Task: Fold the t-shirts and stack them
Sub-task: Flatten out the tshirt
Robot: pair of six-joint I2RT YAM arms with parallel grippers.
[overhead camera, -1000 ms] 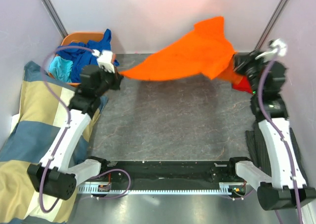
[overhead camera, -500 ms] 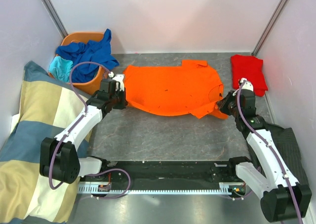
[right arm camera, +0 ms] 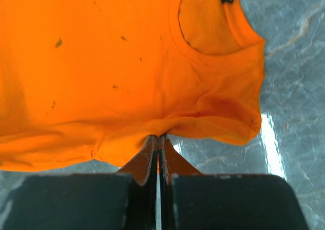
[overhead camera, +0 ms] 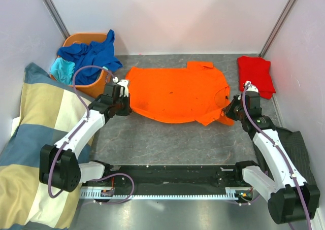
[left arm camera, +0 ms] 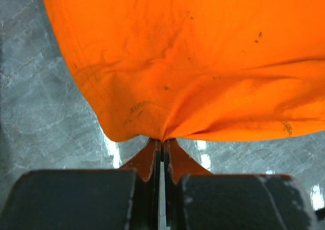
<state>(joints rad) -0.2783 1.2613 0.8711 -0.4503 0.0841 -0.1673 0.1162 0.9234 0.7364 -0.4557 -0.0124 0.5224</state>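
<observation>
The bright orange t-shirt (overhead camera: 177,93) lies spread across the middle of the table, its near edge still held up by my grippers. My left gripper (overhead camera: 126,106) is shut on its left hem edge; the left wrist view shows the cloth (left arm camera: 177,62) pinched at the left gripper's tips (left arm camera: 162,141). My right gripper (overhead camera: 229,109) is shut on the shirt's right side near the collar; the right wrist view shows the neck opening (right arm camera: 208,22) and the right gripper's tips (right arm camera: 158,137) pinching a fold. A folded red t-shirt (overhead camera: 256,75) lies at the back right. Blue (overhead camera: 91,55) and turquoise (overhead camera: 62,70) shirts sit in the basket.
An orange basket (overhead camera: 84,39) stands at the back left. The checked blanket (overhead camera: 35,138) covers the left side. A dark pinstriped cloth (overhead camera: 292,149) lies under my right arm. White walls enclose the table on three sides.
A second ago both grippers held the orange shirt stretched in the air at the back. They have since lowered it and pulled it toward me, and its far part now lies on the table, with the near edge still held above it.
</observation>
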